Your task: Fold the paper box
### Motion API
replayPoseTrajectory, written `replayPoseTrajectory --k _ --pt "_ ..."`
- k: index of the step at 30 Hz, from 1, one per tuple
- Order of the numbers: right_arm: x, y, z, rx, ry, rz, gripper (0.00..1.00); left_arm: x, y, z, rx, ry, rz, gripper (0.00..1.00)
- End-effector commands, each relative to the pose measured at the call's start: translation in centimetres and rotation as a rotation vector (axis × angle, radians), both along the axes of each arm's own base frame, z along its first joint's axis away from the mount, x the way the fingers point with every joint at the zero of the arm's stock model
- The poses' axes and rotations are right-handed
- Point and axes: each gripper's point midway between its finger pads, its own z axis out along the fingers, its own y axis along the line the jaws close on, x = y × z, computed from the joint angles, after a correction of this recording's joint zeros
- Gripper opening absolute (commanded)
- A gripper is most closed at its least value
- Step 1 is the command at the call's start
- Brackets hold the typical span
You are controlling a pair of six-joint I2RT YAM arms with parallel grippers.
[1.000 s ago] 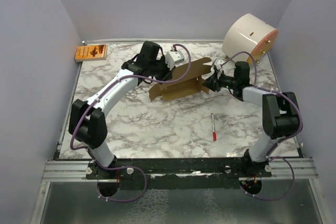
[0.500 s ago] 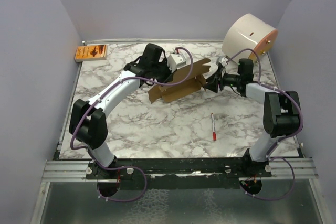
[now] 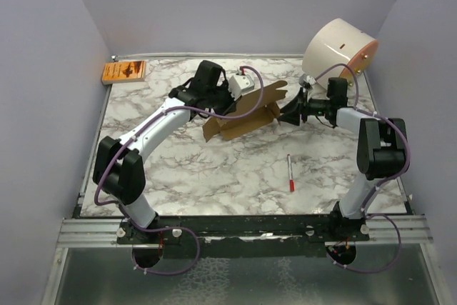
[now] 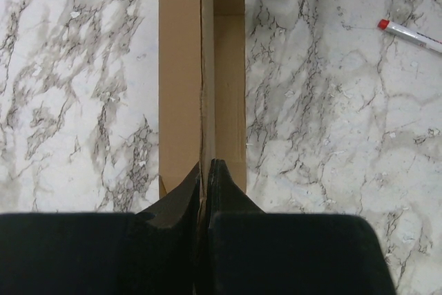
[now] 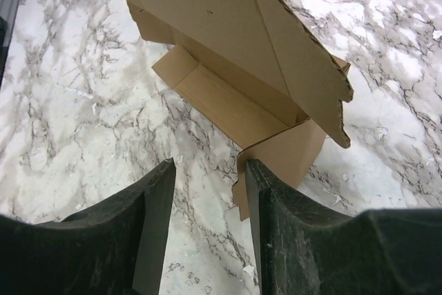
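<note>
The paper box (image 3: 243, 121) is brown cardboard, half formed into an open trough, at the middle back of the table. My left gripper (image 3: 235, 101) is shut on its raised long panel (image 4: 207, 67); the panel's edge runs up between the fingertips (image 4: 219, 177). My right gripper (image 3: 291, 112) is open at the box's right end. In the right wrist view the box (image 5: 228, 53) is just ahead, and its end flap (image 5: 283, 160) touches the right finger (image 5: 259, 198). Nothing is between the right fingers.
A red and white pen (image 3: 290, 172) lies on the marble table (image 3: 214, 176) in front of the box; it also shows in the left wrist view (image 4: 411, 34). A big white cylinder (image 3: 337, 49) stands at the back right. An orange packet (image 3: 123, 71) lies at the back left.
My right gripper has turned a little, still at the box's end. My left gripper has stayed nearly in place with the panel. The box has tilted a little.
</note>
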Motion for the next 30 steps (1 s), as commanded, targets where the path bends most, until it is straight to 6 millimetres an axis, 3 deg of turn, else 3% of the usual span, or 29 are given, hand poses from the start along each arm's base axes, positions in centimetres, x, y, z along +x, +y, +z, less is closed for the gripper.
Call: replayPoseTrajectory --k 1,9,16,24,30 --pt "-0.2 0.3 1.1 0.04 0.027 0.039 0.46 -0.7 0.1 0.9 -0.002 -0.026 -0.013 0.0" --pt "0.5 0.2 1.2 0.006 0.015 0.06 0.46 -0.8 0.0 1.0 0.002 -0.033 -0.02 0.0" --pt "1.2 -0.2 0.0 -0.049 0.003 0.077 0.29 -0.9 -0.1 1.0 0.006 -0.035 -0.024 0.0" --pt "1.7 -0.6 -0.8 -0.096 -0.038 0.08 0.16 -1.0 -0.2 1.0 0.009 -0.036 -0.026 0.0" --pt "2.0 -0.9 -1.6 -0.137 -0.064 0.074 0.14 -1.1 -0.2 0.9 0.011 -0.036 -0.03 0.0"
